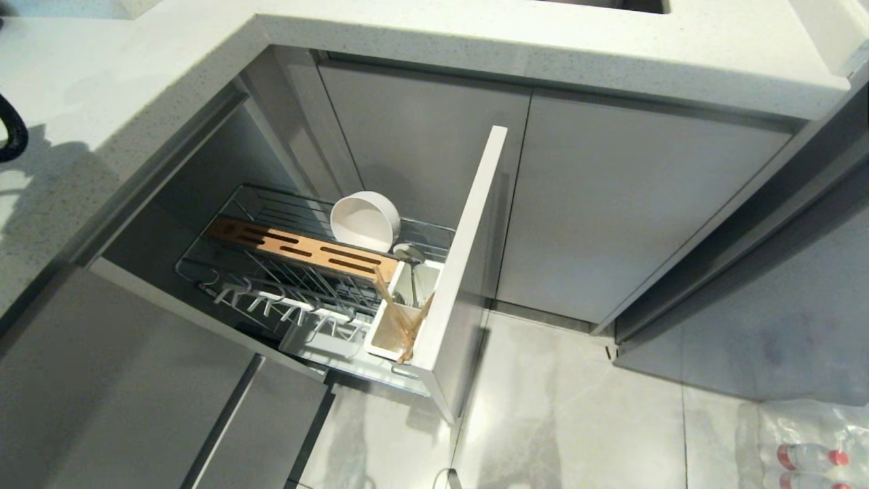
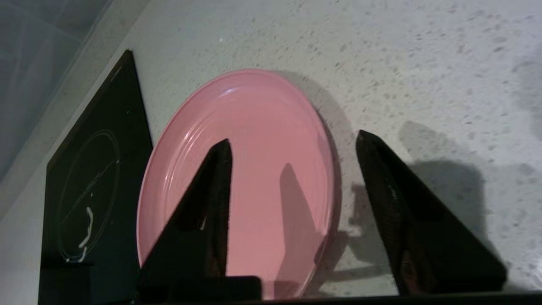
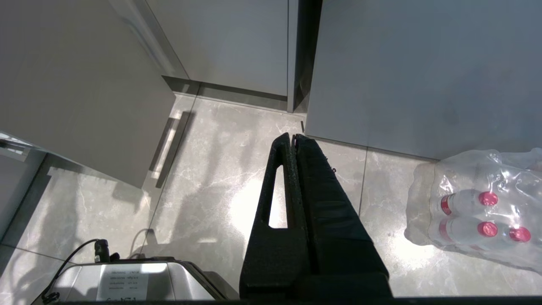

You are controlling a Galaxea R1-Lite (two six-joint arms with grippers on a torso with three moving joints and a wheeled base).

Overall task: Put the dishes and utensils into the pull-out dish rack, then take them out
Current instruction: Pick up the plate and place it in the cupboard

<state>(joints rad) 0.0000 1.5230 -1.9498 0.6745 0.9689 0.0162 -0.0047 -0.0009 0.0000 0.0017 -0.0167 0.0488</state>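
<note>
Pull-out rack (image 1: 271, 272) drawn fully from the corner cabinet, its narrow front panel (image 1: 461, 265) standing clear so the basket can be reached from above. The bowl (image 1: 365, 221) leans on edge at the basket's back rim — a draining pose. The chopsticks (image 1: 400, 319) stand upright in the white cup (image 1: 390, 339) at the panel end, with the spoon (image 1: 409, 255) just behind them. The prongs (image 1: 285, 305) along the near edge carry no plate. The plate (image 2: 241, 182) lies flat on the speckled worktop (image 2: 423, 63), beside a black hob (image 2: 93, 178). The left tool (image 2: 294, 212) hangs over it with fingers spread, one over the plate, one outside its rim, holding nothing. The right tool (image 3: 294, 140) hangs above the floor, fingers pressed together, idle.
</note>
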